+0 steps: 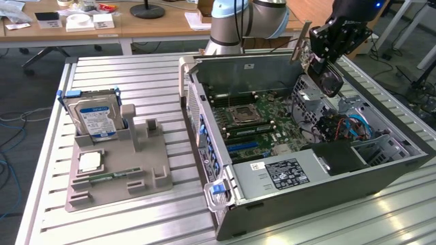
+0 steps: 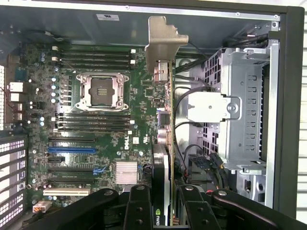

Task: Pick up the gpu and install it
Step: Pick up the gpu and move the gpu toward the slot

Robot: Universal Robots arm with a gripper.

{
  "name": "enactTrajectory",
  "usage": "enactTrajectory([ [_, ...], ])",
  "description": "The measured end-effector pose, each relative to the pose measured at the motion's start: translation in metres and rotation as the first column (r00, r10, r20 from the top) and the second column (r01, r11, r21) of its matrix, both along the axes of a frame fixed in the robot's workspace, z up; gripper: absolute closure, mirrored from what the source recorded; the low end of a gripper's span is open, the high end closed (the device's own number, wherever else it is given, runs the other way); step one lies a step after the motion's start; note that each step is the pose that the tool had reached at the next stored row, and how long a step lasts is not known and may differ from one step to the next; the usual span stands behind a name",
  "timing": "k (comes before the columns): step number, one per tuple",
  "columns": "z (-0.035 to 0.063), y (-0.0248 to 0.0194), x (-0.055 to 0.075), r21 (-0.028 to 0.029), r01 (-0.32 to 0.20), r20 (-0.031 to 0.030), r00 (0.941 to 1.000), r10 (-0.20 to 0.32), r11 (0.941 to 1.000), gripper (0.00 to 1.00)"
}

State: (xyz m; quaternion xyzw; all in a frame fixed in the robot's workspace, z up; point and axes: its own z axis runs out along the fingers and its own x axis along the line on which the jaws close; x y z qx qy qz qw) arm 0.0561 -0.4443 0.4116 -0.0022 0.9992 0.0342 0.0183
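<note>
Edge-on in the wrist view, the gpu [image 2: 163, 158] shows neither face — its near end is lost between the fingers [image 2: 139, 211] of the gripper [image 2: 165, 205], themselves cut by the picture's edge. In the exterior view the gripper covers most of it; the power-supply label [image 1: 283, 173] is unreadably small.

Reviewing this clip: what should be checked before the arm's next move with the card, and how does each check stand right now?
1. gpu gripped: ok, it sits edge-on between the fingers of the gripper.
2. gpu clear of the computer case: ok, in the exterior view it hangs above the open top.
3. Motherboard exposed: ok, the side panel is off.
4. Blue slot free: ok, nothing is seated in it.
5. Card lined up with a slot: cannot tell.
6. Black cables out of the way: cannot tell, they run close beside the card.
</note>
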Motion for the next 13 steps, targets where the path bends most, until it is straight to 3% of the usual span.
enactTrajectory([
  [13,-0.0005,0.0,0.0003,0.0,0.063,0.0,0.998,-0.063,0.998,0.73],
])
